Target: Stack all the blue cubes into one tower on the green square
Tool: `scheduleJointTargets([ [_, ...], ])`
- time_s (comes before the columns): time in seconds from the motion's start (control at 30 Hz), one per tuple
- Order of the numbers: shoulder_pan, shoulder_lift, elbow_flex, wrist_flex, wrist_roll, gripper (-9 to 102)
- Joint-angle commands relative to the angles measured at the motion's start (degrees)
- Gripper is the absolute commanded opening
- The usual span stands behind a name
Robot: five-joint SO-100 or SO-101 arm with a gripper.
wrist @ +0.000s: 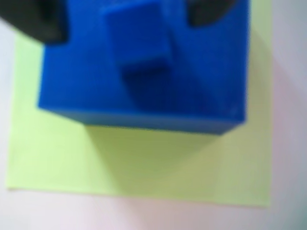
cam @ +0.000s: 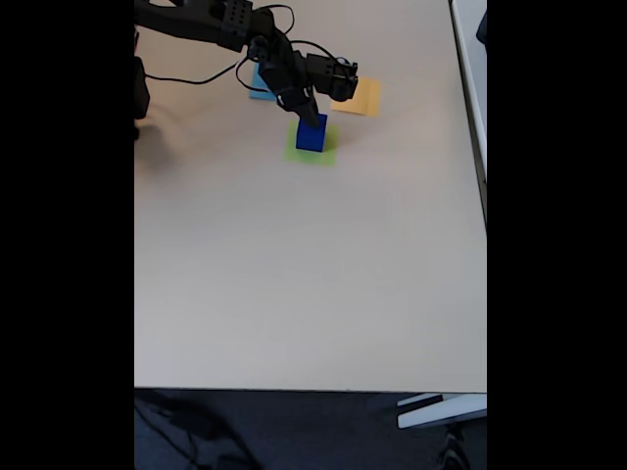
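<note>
Fingers first: in the wrist view two dark blurry tips poke in at the top corners, one on the left and one on the right, with a small blue cube sitting in the gap between them. Whether they're actually pinching it or just hanging beside it, I honestly can't tell (the whole shot is pretty soft).

That small cube sits on top of a much bigger blue cube, turned a bit relative to it, so the edges don't line up. The big one rests on the green square, pushed toward the far side of it, with a wide strip of green showing in front and a narrower one on the left.

From the fixed view, the black arm reaches in from the upper left and the gripper comes down right over the blue stack on the green patch. Just behind it there's a light-blue square partly hidden by the arm, and an orange-yellow square off to the right, both lying flat on the beige table.
</note>
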Motion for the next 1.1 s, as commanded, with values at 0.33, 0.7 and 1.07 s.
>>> scheduleJointTargets([
  [0.33,-1.1,1.2,-4.9,-1.1,-0.6,16],
  [0.7,-9.2,1.9,-22.4,13.5,6.9,30],
  [1.07,-21.0,6.2,-14.0,17.1,26.1,26],
])
